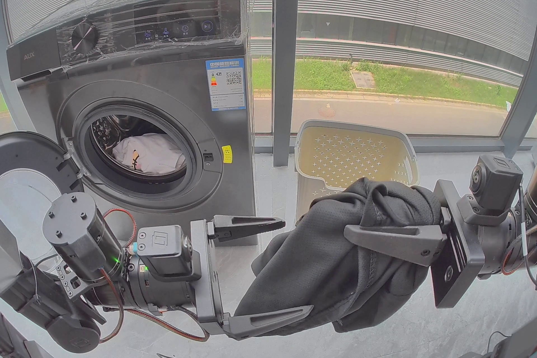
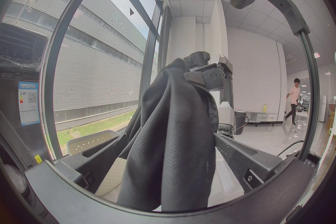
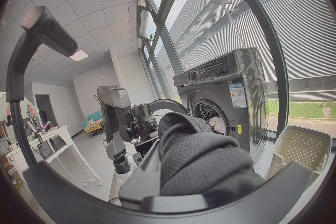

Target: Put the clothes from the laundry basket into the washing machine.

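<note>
A black mesh garment hangs bunched in the air in front of the laundry basket. My right gripper is shut on its upper part, one finger lying across the cloth. My left gripper stands open, its two fingers either side of the garment's lower half. In the left wrist view the garment fills the gap between the fingers. The washing machine stands at the left with its door swung open. A white cloth lies in the drum.
The cream perforated basket stands on the pale floor beside the machine, against a window with a grey pillar. Its visible inside holds no clothes. A white table stands farther back in the room.
</note>
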